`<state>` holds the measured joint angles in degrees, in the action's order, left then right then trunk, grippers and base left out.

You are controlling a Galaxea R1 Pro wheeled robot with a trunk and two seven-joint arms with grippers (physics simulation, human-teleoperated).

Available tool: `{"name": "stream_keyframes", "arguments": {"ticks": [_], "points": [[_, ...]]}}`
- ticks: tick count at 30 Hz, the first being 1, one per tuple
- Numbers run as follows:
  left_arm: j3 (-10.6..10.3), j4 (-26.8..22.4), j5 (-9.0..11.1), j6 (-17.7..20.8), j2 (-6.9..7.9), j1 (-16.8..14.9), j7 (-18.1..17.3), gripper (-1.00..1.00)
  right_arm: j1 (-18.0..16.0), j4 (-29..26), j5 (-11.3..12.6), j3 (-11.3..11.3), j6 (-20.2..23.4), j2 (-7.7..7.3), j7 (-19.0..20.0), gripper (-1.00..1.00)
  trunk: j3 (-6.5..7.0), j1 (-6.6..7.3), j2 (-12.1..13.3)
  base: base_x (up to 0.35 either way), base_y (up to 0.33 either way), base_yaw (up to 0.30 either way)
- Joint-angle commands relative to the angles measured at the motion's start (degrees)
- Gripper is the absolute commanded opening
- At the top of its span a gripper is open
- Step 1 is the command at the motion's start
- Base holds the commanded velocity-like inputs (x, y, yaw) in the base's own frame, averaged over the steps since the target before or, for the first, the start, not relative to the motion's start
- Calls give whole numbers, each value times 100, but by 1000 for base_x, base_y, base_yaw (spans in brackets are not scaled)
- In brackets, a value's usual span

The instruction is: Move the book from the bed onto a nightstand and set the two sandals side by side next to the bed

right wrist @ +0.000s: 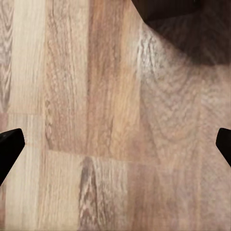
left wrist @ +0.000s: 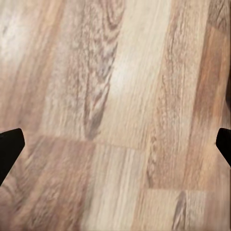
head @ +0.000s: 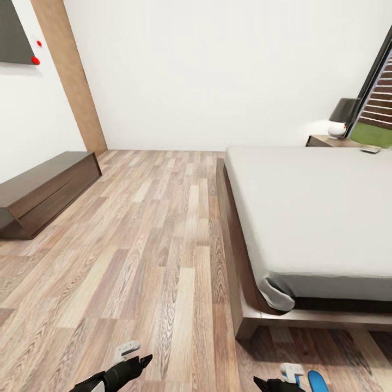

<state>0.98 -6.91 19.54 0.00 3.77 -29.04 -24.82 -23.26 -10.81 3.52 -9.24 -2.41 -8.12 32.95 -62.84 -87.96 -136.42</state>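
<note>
The bed (head: 316, 218), with a pale grey mattress on a dark wooden frame, takes up the right of the head view. Behind its far corner stands the nightstand (head: 326, 141). A small flat thing (head: 370, 149) lies at the mattress's far edge, too small to tell whether it is the book. One blue sandal (head: 318, 381) lies on the floor at the bottom edge, right of my right gripper (head: 262, 384). My left gripper (head: 144, 361) hangs low over bare floor. In both wrist views the left gripper (left wrist: 115, 144) and the right gripper (right wrist: 115, 144) are open and hold nothing.
A long low dark cabinet (head: 43, 190) stands against the left wall. A lamp (head: 342, 117) sits on the nightstand beside a black-framed window (head: 381, 98). Wood-plank floor (head: 152, 234) stretches between cabinet and bed. The bed frame's corner (right wrist: 166, 9) is near my right gripper.
</note>
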Motion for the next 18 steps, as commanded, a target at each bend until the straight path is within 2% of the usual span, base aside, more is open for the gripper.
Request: {"name": "stream_keyframes", "arguments": {"ticks": [1, 10, 14, 18], "points": [[8, 5, 15, 0, 1, -2, -20, 100, -3, 9, 35, -7, -5, 1, 24, 100, 14, 24, 40, 0, 0, 0], [1, 13, 15, 0, -6, -3, -15, 100, -3, 9, 30, -7, -5, 18, 18, 100, 176, 221, 401, 0, 0, 0], [4, 44, 20, -16, -69, -2, -9, 100, -3, 9, 27, -7, -5, 30, 18, 100, 247, 309, 561, 0, 0, 0], [6, 241, 23, -420, -111, 1, -11, 100, -4, 9, 27, -7, -5, 30, 18, 100, 319, 397, 722, 0, 0, 0]]}}
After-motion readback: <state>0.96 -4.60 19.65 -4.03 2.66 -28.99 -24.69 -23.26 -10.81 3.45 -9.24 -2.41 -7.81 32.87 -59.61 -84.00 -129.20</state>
